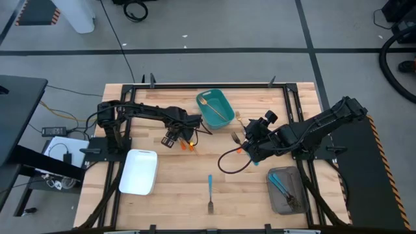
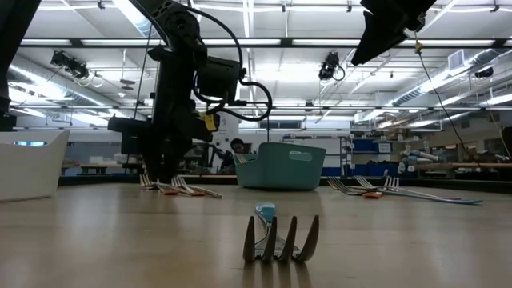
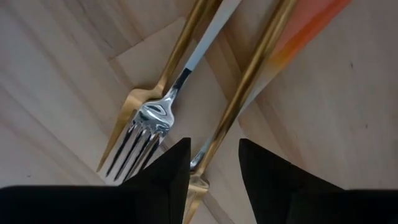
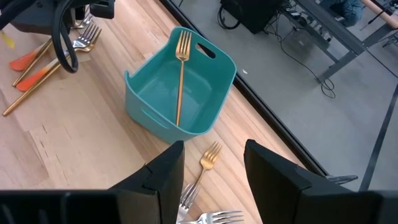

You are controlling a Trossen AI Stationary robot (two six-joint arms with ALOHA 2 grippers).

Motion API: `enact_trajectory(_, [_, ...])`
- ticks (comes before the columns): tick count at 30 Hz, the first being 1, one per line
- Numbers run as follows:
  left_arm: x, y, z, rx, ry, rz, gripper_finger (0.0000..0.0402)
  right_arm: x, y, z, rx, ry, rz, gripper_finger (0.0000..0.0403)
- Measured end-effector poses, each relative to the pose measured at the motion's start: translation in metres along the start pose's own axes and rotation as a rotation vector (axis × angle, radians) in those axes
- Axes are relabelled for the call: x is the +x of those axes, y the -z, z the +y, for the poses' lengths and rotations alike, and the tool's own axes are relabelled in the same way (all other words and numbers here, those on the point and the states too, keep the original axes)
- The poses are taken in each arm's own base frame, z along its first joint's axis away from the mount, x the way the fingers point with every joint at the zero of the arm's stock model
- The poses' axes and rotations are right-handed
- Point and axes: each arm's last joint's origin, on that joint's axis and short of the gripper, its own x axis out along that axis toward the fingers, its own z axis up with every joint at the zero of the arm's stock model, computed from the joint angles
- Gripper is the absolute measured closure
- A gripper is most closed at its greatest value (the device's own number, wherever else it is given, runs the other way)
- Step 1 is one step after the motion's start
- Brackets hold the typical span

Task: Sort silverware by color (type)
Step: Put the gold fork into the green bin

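While the left end effector hangs low over a small cluster of cutlery with its two dark fingers spread, a slim all-gold utensil handle runs straight through the gap between them. Its long axis lies along the end effector's reach, leading forward and away, so a closing squeeze would meet it across its narrow width. Just beside that handle, toward one finger, lie a silver-tined fork with a pale handle and a second gold fork partly under it, both roughly parallel and close enough to be caught by mistake. Farther out, orange-handled pieces rest on the wooden bench. Beyond them stands the teal plastic bin holding one gold fork, near this arm. The right end effector, fingers apart and empty, hovers over other forks, farther from the cluster, so the left arm is the nearer one.
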Motion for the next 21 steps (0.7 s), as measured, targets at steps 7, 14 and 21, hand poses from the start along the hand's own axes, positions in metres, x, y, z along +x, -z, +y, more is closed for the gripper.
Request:
enact_trajectory(7, [0.0001, 0.0, 0.0001, -0.017, -0.001, -0.001, 0.0258, 0.0, 0.0, 0.0, 0.0, 0.0, 0.0, 0.023])
enact_trajectory(14, [0.0027, -0.0009, 0.0002, -0.016, 0.003, 0.004, 0.0266, 0.0, 0.0, 0.0, 0.0, 0.0, 0.0, 0.023])
enact_trajectory(21, [0.0055, -0.0005, 0.0004, -0.014, -0.011, 0.035, 0.0306, 0.0, 0.0, 0.0, 0.0, 0.0, 0.0, 0.023])
